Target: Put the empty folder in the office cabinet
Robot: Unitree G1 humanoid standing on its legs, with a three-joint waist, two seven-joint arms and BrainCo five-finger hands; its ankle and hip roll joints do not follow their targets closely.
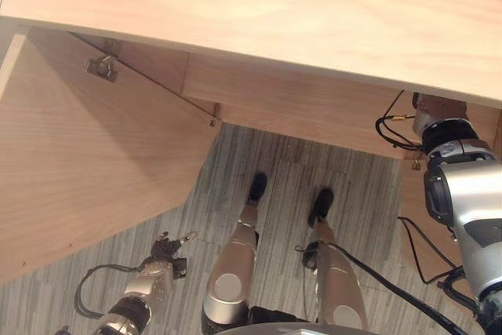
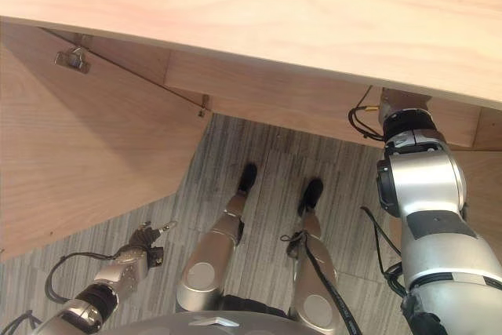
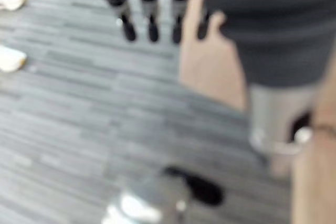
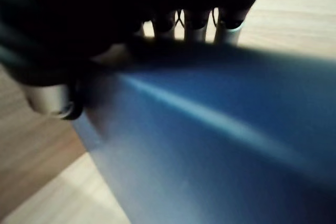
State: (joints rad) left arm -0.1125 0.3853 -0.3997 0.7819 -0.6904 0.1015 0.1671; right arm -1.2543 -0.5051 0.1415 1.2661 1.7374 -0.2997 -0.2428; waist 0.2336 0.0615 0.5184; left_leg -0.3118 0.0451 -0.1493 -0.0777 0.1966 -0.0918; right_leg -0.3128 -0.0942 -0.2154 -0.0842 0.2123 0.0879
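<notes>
Folder (image 4: 220,145), blue, is pinched in the right hand (image 4: 105,30) under the wooden cabinet (image 1: 259,5) top at frame right; left hand (image 1: 167,253) hangs relaxed, empty, lower left.

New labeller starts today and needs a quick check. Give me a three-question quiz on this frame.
1. Which robot hand holds the folder? A) left B) right C) neither
2. True or false: the left robot hand grips the cabinet door.
3. Fill in: the folder is ___ in colour.
Key: 1 B, the right robot hand pinches it. 2 false, it hangs open, low over the floor. 3 blue.
</notes>
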